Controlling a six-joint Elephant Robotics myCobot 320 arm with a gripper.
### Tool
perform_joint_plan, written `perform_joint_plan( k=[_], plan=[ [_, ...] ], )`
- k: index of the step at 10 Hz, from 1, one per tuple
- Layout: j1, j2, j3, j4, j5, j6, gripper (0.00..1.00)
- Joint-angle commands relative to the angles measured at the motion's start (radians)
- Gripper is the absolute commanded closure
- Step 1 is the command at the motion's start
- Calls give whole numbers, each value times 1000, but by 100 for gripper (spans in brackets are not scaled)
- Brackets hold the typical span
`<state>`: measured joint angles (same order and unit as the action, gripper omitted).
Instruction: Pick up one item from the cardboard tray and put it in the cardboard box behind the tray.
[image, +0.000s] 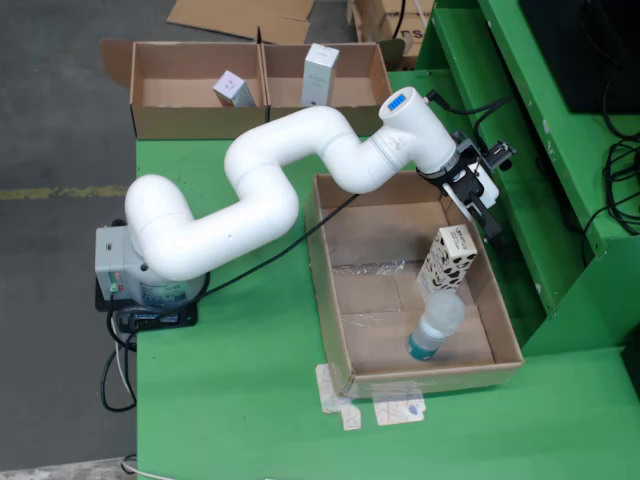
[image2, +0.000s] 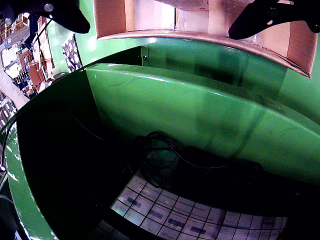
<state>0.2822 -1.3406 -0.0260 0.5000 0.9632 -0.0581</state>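
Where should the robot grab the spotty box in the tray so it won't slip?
Probably around the upper half of the spotty box, coming from above. It stands tilted in the cardboard tray with its top free, while its lower end sits close to the plastic bottle. The tool is beside the tray's rim, holding nothing, so it must turn downward first.

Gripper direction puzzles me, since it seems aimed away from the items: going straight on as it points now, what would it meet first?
The gripper, empty and open, points past the tray edge; it would probably meet the green frame first, though depth is unclear.
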Motion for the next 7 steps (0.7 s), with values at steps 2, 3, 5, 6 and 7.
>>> perform_joint_plan(
  k=[2, 3, 5, 6, 7],
  plan=[
    [-57, 229, 26, -390, 445, 404, 0],
    [-67, 281, 26, -528, 554, 448, 0],
    [-69, 348, 26, -731, 652, 466, 0],
    [-79, 398, 26, -843, 693, 470, 0],
    [-93, 432, 26, -902, 694, 452, 0]
  ],
)
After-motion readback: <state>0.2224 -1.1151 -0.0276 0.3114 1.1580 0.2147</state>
